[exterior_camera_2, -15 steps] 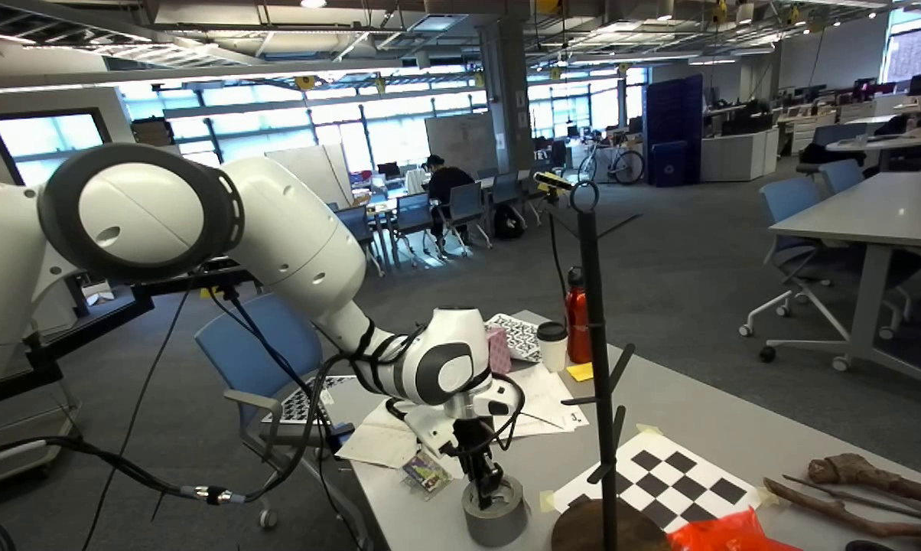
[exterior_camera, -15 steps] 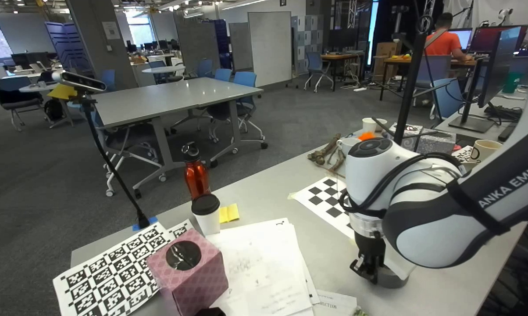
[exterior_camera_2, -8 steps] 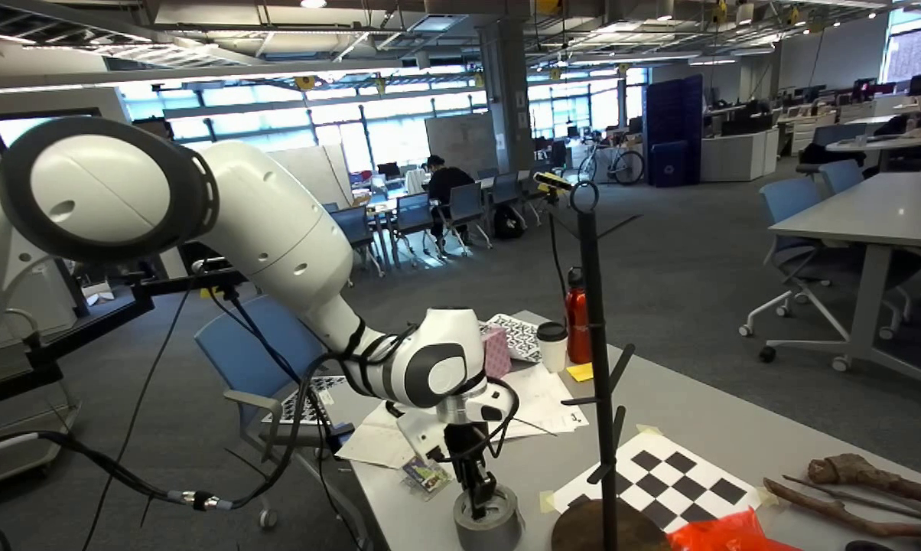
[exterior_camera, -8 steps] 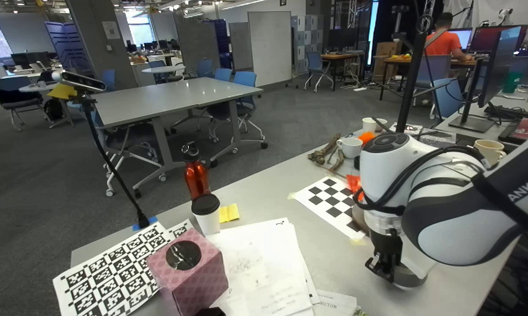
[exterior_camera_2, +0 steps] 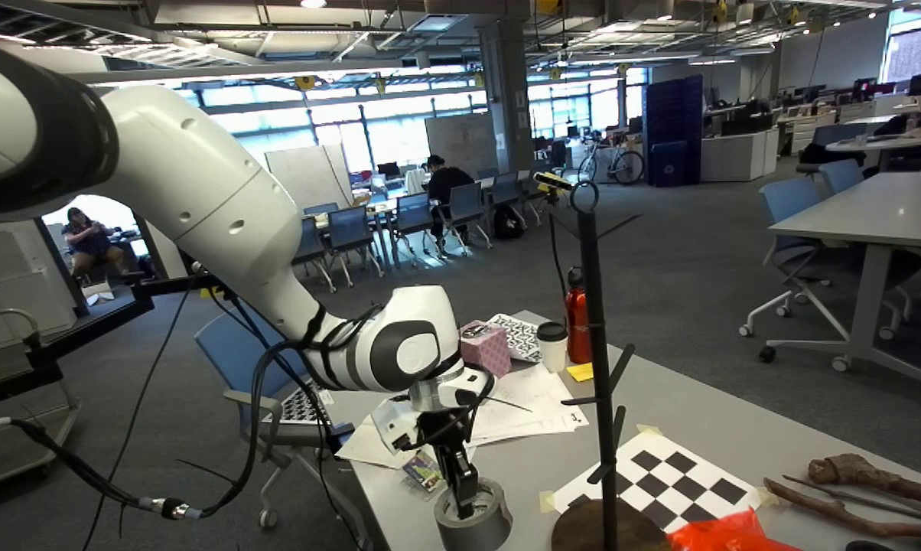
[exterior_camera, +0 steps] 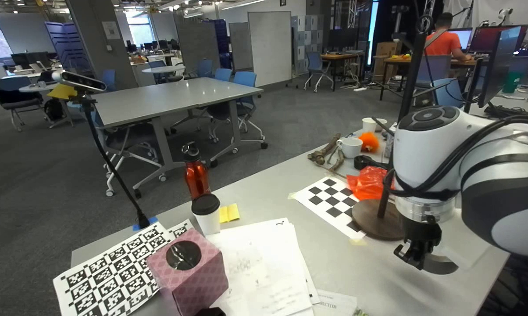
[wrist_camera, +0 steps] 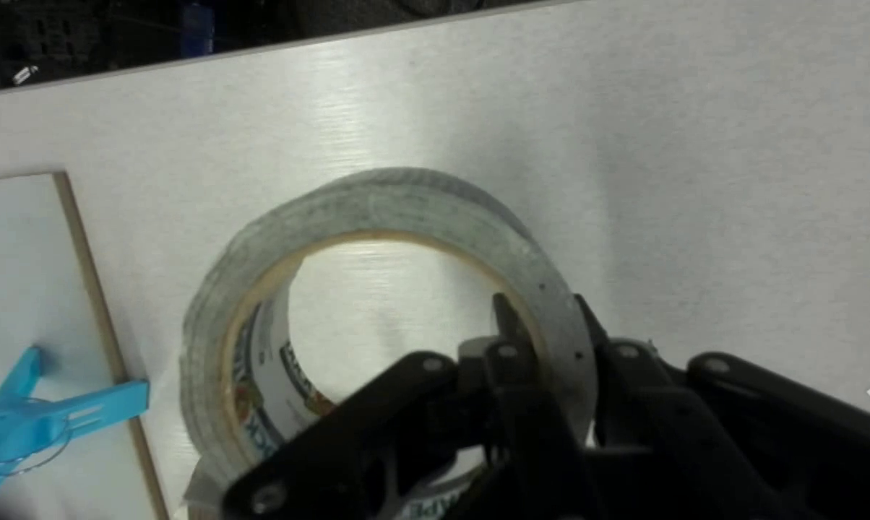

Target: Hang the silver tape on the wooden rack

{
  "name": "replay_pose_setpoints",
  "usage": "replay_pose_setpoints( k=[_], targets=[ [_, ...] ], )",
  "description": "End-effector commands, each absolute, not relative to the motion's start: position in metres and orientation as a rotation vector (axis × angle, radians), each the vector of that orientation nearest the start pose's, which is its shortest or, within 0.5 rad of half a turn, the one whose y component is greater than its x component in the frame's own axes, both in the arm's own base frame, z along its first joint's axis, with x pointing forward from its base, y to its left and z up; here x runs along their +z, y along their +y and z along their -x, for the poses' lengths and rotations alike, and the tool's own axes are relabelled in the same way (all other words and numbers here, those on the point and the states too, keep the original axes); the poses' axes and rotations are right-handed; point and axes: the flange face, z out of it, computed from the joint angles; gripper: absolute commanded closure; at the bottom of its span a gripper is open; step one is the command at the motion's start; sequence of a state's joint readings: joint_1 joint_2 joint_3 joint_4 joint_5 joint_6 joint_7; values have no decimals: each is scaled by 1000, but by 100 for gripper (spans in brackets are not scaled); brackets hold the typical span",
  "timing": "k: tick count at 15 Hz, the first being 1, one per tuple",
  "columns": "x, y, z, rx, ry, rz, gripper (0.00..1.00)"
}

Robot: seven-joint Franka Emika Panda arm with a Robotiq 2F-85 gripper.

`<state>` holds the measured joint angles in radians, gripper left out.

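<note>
Silver tape (wrist_camera: 211,325) was pinched at one side of its ring. You had the gripper (wrist_camera: 547,318) clamped across the roll's wall: one finger (wrist_camera: 509,321) reached down inside the hollow, the other lay along the outer side, with the tape between them. Most of the roll stuck out to one side of your grip, leftward in the wrist view. In an exterior view you could also see a finger within the ring. The roll's upper face was turned up towards the wrist, and the roll appeared raised off the table (exterior_camera: 330,267); how far, you could not tell.

Relative to the wooden rack (exterior_camera_2: 600,352), you had the roll near but apart. An exterior view showed a strip of table between it and the rack's round brown base (exterior_camera_2: 579,528).

Appearance: thick grey-silver ring, upper face dull and slightly mottled, with a few small dark specks close to your grip. A tan core edge ran around the hollow. The inner lining was white, with dark lettering and small coloured marks; low in the wrist view you could make out what looked like "TAPE". The gripper covered part of the print.
</note>
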<state>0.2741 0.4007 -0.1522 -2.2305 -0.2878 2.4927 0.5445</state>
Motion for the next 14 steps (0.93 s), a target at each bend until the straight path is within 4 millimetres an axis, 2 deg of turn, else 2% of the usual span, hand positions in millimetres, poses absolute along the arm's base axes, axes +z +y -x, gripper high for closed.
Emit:
replay_pose_setpoints(
  k=[1,8,9,11,14],
  targets=[
    [221,58,-502,19,307,3417,96],
    [283,52,-486,-224,345,3408,96],
    [262,55,-500,-156,320,3416,83],
    [274,53,-496,-190,331,3403,83],
    [277,53,-492,-192,333,3400,83]
  ],
)
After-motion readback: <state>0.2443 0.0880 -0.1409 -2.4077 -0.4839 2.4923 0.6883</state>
